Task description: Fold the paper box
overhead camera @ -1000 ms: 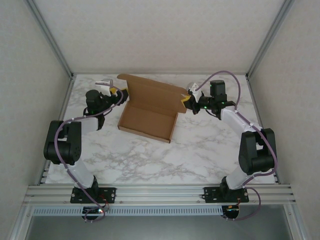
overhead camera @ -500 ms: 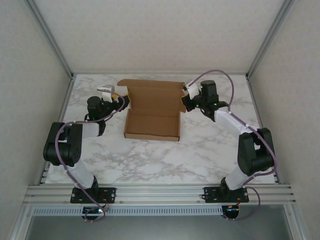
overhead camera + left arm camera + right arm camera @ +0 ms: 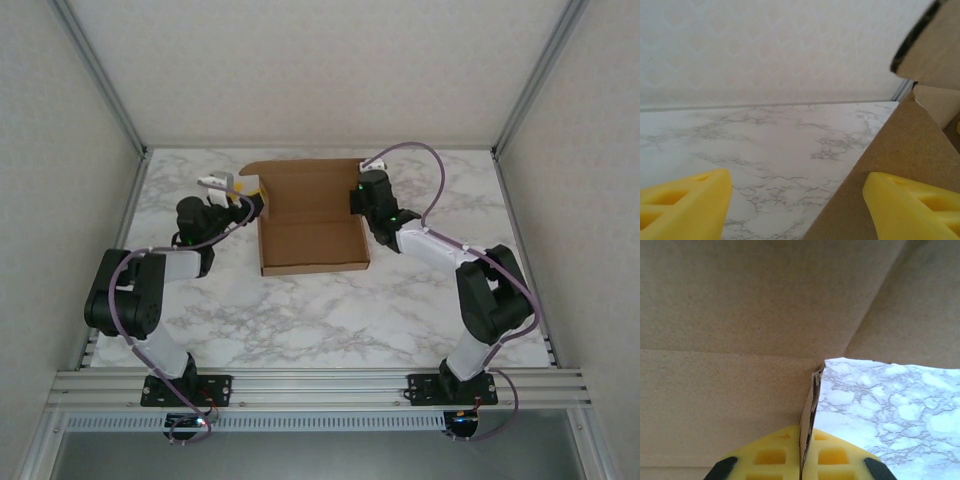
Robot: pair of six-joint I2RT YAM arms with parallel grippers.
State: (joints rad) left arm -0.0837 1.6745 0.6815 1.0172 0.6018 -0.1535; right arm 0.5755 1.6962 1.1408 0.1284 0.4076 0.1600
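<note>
Since a second ago, the paper box (image 3: 310,240) has swung square; right gripper (image 3: 806,455) pinches its far right edge, left gripper (image 3: 797,197) gapes wide beside its left.

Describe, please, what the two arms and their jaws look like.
The left arm and right arm look alike: chunky black joints, white link segments, and black base plates on an aluminium rail. A purple cable loops along each. The jaws of the left gripper and right gripper are bright yellow plastic with moulded cut-outs.
</note>
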